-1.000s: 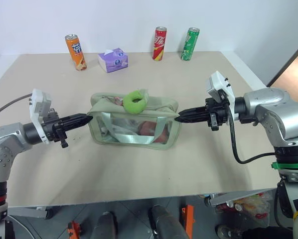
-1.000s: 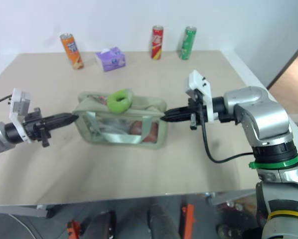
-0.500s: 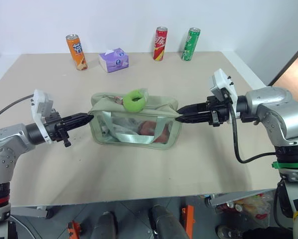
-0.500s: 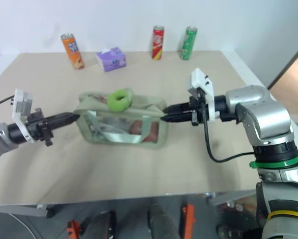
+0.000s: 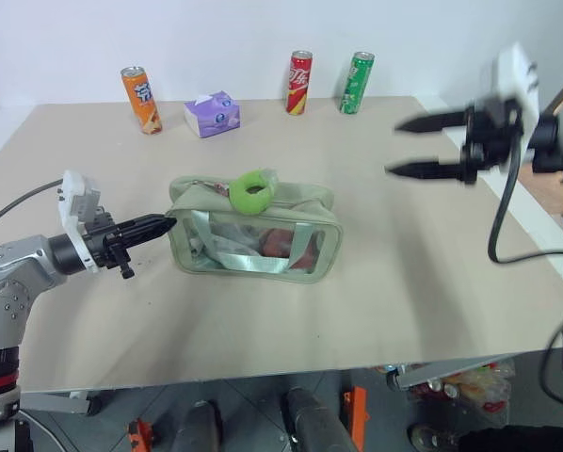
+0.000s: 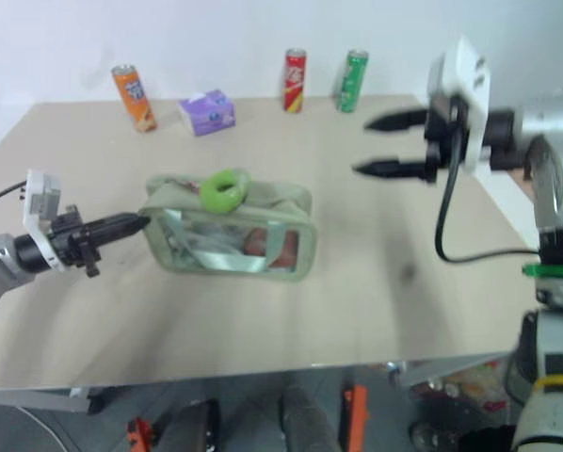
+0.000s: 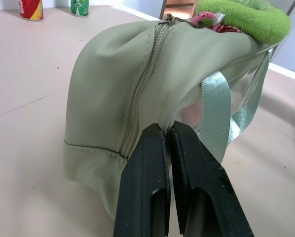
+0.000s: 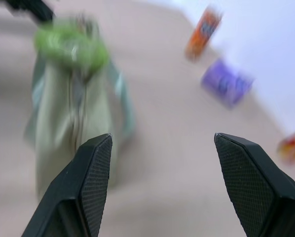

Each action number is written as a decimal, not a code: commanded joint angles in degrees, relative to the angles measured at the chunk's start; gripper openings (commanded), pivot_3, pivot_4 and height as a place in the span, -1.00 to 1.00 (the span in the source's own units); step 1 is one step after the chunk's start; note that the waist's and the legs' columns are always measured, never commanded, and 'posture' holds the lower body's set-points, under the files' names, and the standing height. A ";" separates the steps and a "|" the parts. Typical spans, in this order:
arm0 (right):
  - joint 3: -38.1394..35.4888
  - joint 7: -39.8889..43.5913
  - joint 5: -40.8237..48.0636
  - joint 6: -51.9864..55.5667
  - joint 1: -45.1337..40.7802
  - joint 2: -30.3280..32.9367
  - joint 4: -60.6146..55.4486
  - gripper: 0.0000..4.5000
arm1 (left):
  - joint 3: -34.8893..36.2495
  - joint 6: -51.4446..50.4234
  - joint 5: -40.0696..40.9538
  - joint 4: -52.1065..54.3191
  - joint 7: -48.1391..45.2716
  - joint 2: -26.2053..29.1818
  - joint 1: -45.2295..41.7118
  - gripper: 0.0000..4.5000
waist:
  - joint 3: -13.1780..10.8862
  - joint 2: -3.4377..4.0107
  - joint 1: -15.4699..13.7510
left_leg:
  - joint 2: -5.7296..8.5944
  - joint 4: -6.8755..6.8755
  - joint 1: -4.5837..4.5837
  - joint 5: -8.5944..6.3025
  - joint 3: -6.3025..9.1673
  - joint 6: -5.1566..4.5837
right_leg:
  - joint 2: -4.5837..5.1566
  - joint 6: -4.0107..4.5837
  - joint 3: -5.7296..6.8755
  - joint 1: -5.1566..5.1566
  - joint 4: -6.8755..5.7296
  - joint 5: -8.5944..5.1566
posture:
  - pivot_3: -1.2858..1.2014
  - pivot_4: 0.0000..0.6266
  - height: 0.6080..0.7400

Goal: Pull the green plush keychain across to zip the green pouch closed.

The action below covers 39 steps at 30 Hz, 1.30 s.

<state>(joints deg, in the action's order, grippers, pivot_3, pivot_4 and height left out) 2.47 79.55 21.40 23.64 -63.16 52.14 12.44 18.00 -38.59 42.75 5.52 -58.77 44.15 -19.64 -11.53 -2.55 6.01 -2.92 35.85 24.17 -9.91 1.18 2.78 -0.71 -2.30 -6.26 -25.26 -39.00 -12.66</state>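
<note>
Black fingers of right gripper [image 5: 432,146] spread wide, empty, raised near table's [image 5: 404,282] right edge. Left gripper [image 5: 159,224] pinched shut on green pouch's [image 5: 253,235] left end, mid-table. Green plush keychain [image 5: 251,191] sits atop the pouch; a missed grab, or the left pinch slipping, could drag the pouch instead.

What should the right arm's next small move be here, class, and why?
Probably bring the open right gripper down and across to the green plush keychain. The left gripper is shut on the end of the green pouch, bracing it, while the right gripper hangs in the air, apart from the pouch. The keychain sits about midway along the zipper.
</note>
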 commanded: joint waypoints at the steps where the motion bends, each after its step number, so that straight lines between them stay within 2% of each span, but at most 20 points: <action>1: 2.42 2.41 -0.55 -2.50 0.51 -1.70 -4.91 0.51 | -0.13 0.47 0.17 1.16 0.20 0.12 -0.40 -1.00 | 0.00 0.00 -0.19 | 0.00 -0.01 0.03 0.00 0.01 0.00 | 0.00 0.00 0.01 0.00 0.00 -0.03 | 0.03 -0.52 1.00; 4: 4.74 1.79 -2.16 -3.65 1.15 -3.94 -7.35 0.51 | -0.07 0.26 0.43 1.80 0.56 -0.02 -0.24 -1.00 | 0.00 0.00 -0.30 | 0.04 -0.01 0.13 -0.01 -0.01 0.01 | 0.07 -0.11 -0.01 -0.03 0.01 -0.06 | 0.03 -0.52 1.00; 10: 10.55 0.34 -10.71 -13.02 1.64 -6.16 -9.04 0.51 | 0.49 -0.13 1.06 2.72 1.07 0.14 0.39 -1.00 | -0.01 0.01 -0.32 | 0.05 -0.07 0.14 -0.02 0.01 0.02 | 0.07 -0.23 0.01 -0.06 0.02 -0.02 | 0.03 -0.52 1.00; 29: 11.06 2.08 -11.10 -17.15 -6.72 -15.61 -5.90 0.51 | 0.20 -0.09 1.02 2.13 1.31 0.31 -0.29 -1.00 | -0.01 0.02 -0.32 | 0.03 -0.06 0.13 -0.01 0.04 0.02 | 0.07 -0.19 0.07 -0.04 0.02 -0.02 | 0.03 -0.52 1.00; 39: 14.99 0.42 -19.59 -27.87 -6.02 -16.76 -0.50 0.51 | 1.21 -0.10 1.44 2.93 1.41 0.57 0.83 -1.00 | -0.01 0.02 -0.32 | 0.03 -0.09 0.14 -0.01 0.04 0.02 | 0.07 -0.21 0.07 -0.05 0.02 0.01 | 0.03 -0.52 1.00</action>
<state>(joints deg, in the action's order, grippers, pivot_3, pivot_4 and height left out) 18.01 80.56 2.41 -2.50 -68.44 35.24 12.59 18.05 -38.77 43.67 6.83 -57.50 43.94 -19.11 -11.54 -2.53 5.69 -2.89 35.74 24.31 -9.92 1.22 2.80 -0.64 -2.51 -6.18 -25.31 -38.99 -12.66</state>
